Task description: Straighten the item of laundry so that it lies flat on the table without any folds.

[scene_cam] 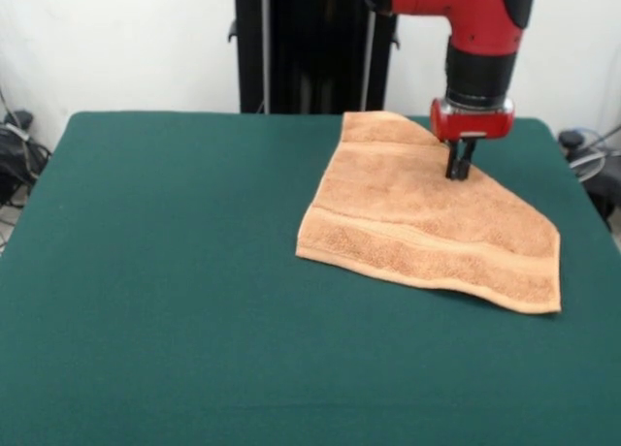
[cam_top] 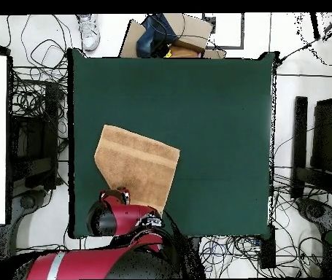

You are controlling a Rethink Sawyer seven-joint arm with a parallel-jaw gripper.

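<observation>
A robotics lab: tangled cables (cam_top: 33,98) surround the felt-covered table (cam_top: 212,109).

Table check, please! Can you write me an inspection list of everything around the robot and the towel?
Surface: the table has a dark green cloth top.
Job's things: the towel, orange-tan, lies near the robot's side; one corner looks folded, giving a slanted edge.
Clutter: nothing seen on the table besides the towel.
Grippers: the gripper is down at the towel, tips close together; open or shut unclear.
Cables: tangled cables on the floor beside the table.
Surroundings: a shoe and cardboard beyond the far edge.
</observation>
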